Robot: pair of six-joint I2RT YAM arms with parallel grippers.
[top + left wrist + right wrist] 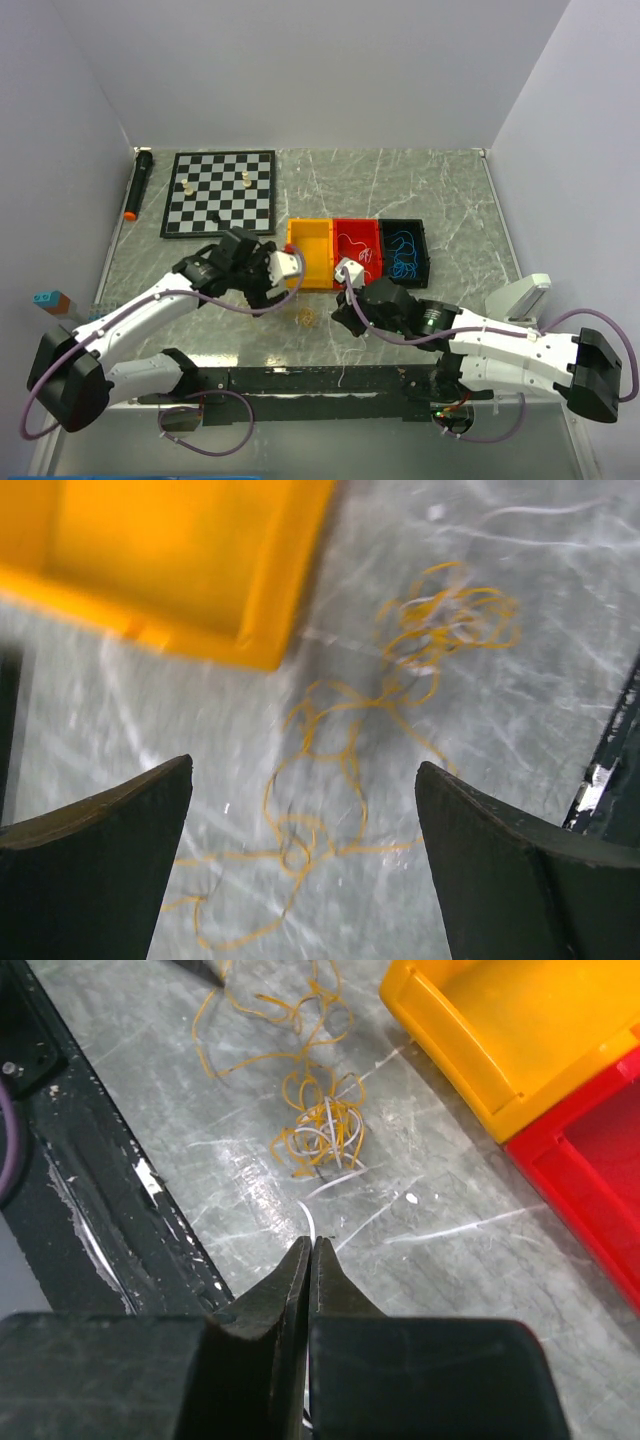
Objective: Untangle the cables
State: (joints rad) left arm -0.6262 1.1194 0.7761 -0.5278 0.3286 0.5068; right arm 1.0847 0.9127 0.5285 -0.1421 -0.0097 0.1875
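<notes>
The top view looks down from behind the arms over the whole grey marbled bench (420, 190); the wrist views peer close past the left hand (303, 775) and right hand (311, 1250); both share the tangled thin yellow and white cables (320, 1130) and the yellow plastic bin (500, 1020).

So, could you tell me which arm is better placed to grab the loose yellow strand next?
Left. The left end effector, open, hangs over the thin curly yellow strand; the right end effector is shut, apparently on a thin white strand.
</notes>
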